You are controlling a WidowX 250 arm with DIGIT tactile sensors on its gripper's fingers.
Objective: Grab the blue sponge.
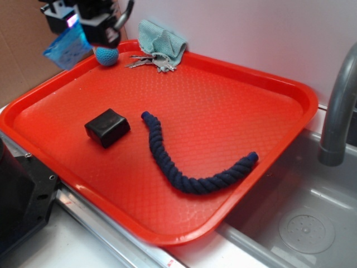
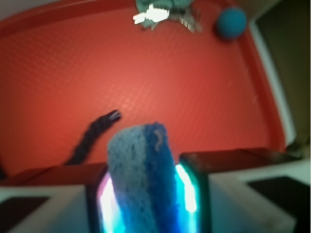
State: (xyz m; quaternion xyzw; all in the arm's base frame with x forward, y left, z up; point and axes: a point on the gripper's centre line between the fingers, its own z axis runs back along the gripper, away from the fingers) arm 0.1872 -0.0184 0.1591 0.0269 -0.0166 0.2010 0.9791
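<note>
- Red tray [image 1: 234, 106] beside a sink [image 1: 301, 223]; tray surface below the gripper [image 1: 78, 25].
- Gripper closed around the blue sponge [image 2: 141, 174], raised over the tray's corner.
- Below it: ball [image 1: 106, 56], keys [image 1: 148, 61], black box [image 1: 107, 127], rope [image 1: 189, 167].

A blue sponge [image 1: 67, 47] is held by the gripper [image 1: 74, 27] above the far left corner of a red tray [image 1: 234, 84]. On the tray are seen a teal ball [image 1: 106, 56], keys [image 1: 149, 61], a cloth [image 1: 162, 39], a black box [image 1: 107, 127] and a navy rope [image 1: 189, 167].
</note>
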